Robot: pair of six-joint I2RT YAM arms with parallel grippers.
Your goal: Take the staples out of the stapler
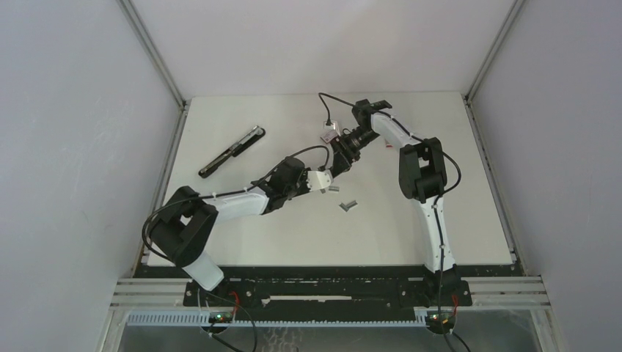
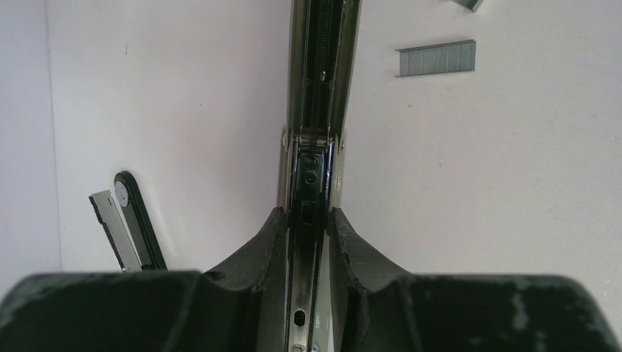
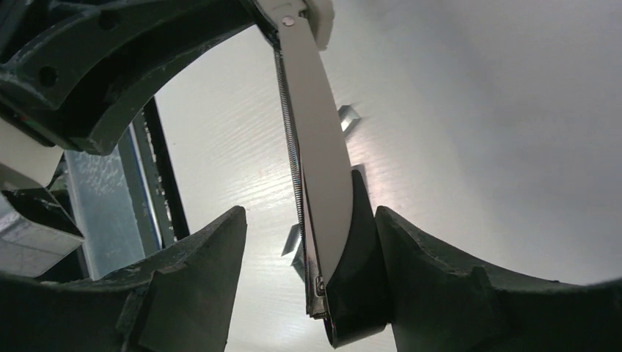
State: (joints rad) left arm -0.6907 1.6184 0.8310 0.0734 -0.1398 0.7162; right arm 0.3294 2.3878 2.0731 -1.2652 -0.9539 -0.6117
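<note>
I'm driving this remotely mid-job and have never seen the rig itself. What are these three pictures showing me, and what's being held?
You have two robot arms bolted at the near edge of a white table, each ending in a two-finger gripper. The wide picture comes from a fixed camera above and behind them. The other two come from cameras on the wrists, looking out past each arm's own fingers.

The left gripper is shut on the stapler, which is swung open so its metal channel shows. The right gripper is open, and a metal arm of the stapler lies against one of its fingers only.

On the table lie two short grey strips of staples, already out, and a second stapler, long and dark, at the far left.
</note>
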